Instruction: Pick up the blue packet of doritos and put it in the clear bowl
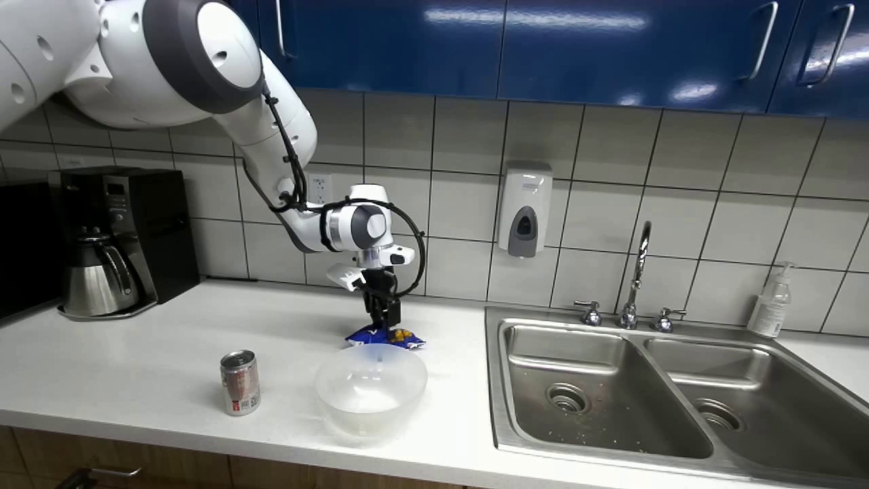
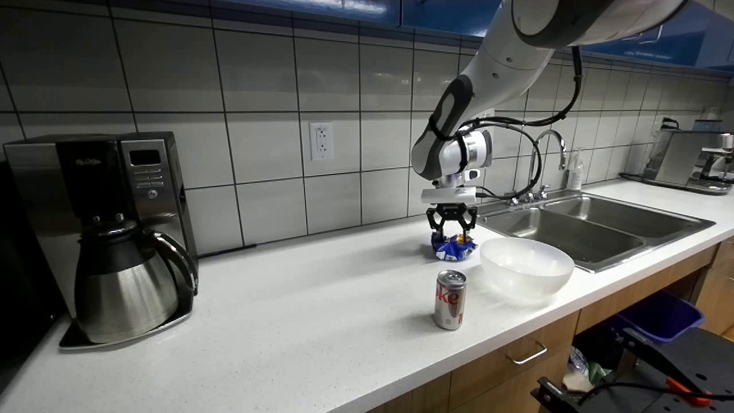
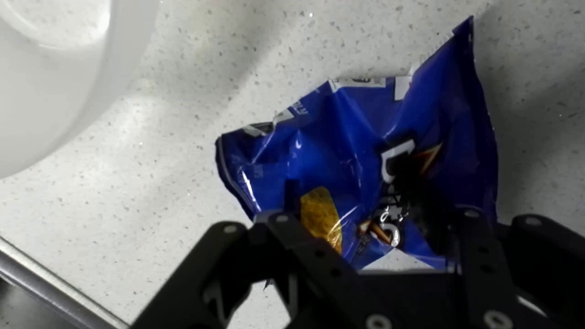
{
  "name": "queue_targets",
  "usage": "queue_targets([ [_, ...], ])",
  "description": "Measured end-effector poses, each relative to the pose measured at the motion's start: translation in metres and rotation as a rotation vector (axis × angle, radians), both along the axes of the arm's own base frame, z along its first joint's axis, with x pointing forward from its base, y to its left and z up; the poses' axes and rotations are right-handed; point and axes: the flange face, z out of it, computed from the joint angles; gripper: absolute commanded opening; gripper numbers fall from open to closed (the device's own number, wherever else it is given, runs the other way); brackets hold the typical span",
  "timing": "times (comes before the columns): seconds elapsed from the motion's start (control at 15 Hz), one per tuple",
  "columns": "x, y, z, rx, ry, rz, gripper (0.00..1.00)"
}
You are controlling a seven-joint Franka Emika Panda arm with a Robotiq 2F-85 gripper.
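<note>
One crinkled, glossy blue packet [image 3: 338,151], black gripper [image 2: 453,236] spread apart over it, round translucent bowl [image 2: 524,284] nearby.

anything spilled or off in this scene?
Small pale specks on the floor of the sink basin nearer the clear bowl, like unrinsed crumbs; too small to identify. Otherwise nothing stands out: bowl and can upright, blue packet just crinkled.

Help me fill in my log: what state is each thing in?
Clear bowl: upright, looks empty
Blue packet: crinkled, outside the bowl
Fingers: apart, at the packet
Can: upright; whether opened, cannot tell
Carafe: seated in the coffee maker
Faucet: no running water visible
Pump bottle: standing
Blue cabinet doors: shut
Drawer: shut
</note>
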Motion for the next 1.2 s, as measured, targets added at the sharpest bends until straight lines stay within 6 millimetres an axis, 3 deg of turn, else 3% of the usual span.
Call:
queue_targets([
  [0.27,-0.0001,-0.0001,-0.0001,0.000,0.000,0.000,0.02],
  [0.87,-0.0012,-0.0017,-0.0025,-0.002,0.003,-0.009,0.00],
  [1.2,0.0037,-0.0036,0.0055,0.000,-0.027,-0.029,0.00],
])
